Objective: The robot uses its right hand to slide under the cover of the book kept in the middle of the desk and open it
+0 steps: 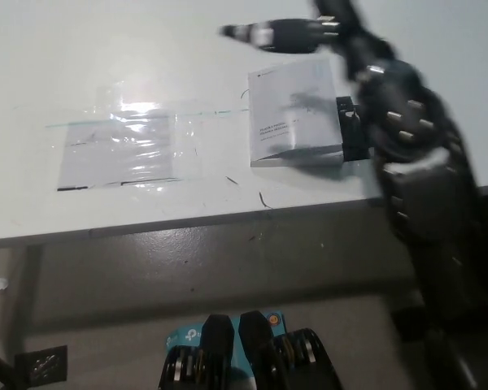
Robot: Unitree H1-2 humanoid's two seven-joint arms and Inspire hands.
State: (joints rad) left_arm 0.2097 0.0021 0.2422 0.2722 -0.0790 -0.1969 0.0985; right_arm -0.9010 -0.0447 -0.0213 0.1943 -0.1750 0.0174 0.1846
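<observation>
Right hand (pixel 281 34) blurred up over the desk (pixel 106 65) above the book (pixel 295 114), holding nothing, can't tell how open; cover lies shut flat.

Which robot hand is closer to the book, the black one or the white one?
The right, black hand. It moves blurred high above the book's far edge, not touching it. The left, white hand is not in the picture at all.
</observation>
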